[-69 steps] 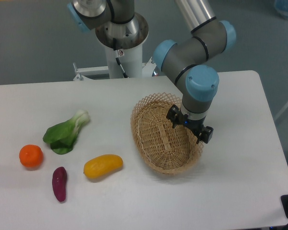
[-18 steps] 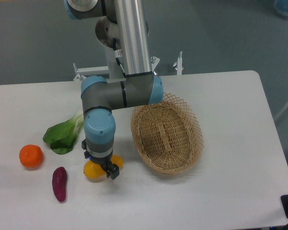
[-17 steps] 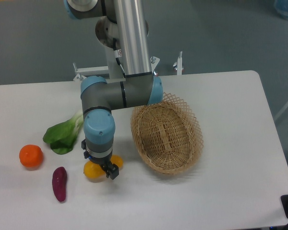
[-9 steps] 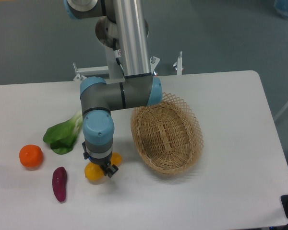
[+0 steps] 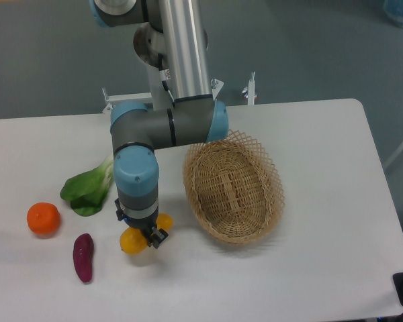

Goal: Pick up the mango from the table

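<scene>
One white table (image 5: 322, 268) before grey floor (image 5: 322, 54).

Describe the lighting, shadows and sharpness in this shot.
Fixed camera: soft, even light; the table shows no harsh glare. A faint shadow lies under the mango, which the tool partly hides. The basket weave and the orange look sharp; no motion blur.

mango (image 5: 133, 240): smooth, glossy yellow-orange skin
table (image 5: 336, 268): smooth matt white top
basket (image 5: 233, 195): woven wicker, rough open weave
arm (image 5: 181, 60): brushed metal tube, matt grey joints, blue plastic caps
sweet potato (image 5: 82, 257): dull purple skin
</scene>
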